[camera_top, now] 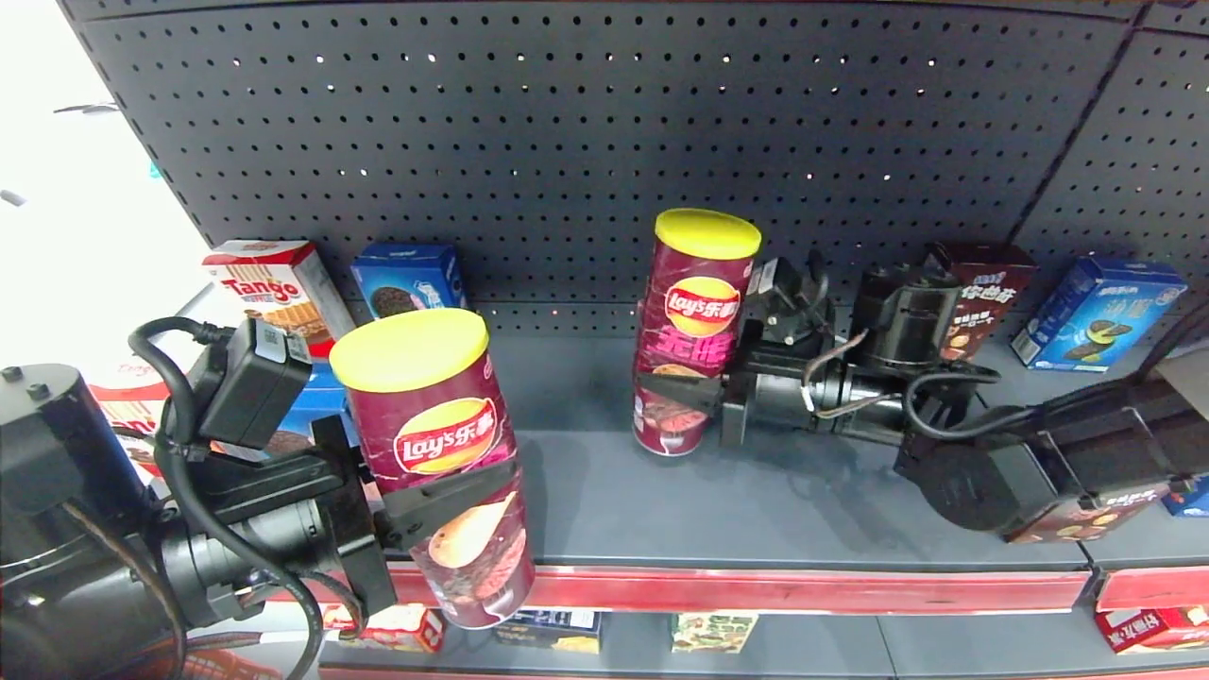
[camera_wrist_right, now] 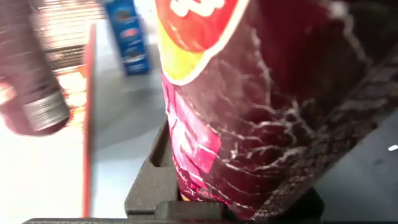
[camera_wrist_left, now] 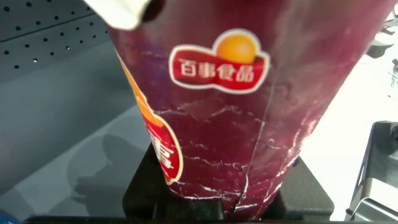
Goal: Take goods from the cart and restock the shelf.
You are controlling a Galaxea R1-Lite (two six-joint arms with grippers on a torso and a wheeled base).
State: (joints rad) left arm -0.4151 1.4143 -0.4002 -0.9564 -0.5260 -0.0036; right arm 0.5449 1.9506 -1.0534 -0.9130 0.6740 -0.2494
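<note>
Left gripper (camera_top: 444,505) is clamped mid-body on the first chip canister (camera_top: 430,425) at 8 o'clock, before the shelf (camera_top: 756,510); right gripper (camera_top: 675,392) pinches the second chip canister (camera_top: 699,302) near centre, upon it. Both are probably light, slick, crushable tubes, so grip mid-body gently

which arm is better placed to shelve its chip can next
Right, likely: the right can is upright over the shelf board, base near it; the left can hangs before the red edge.
</note>
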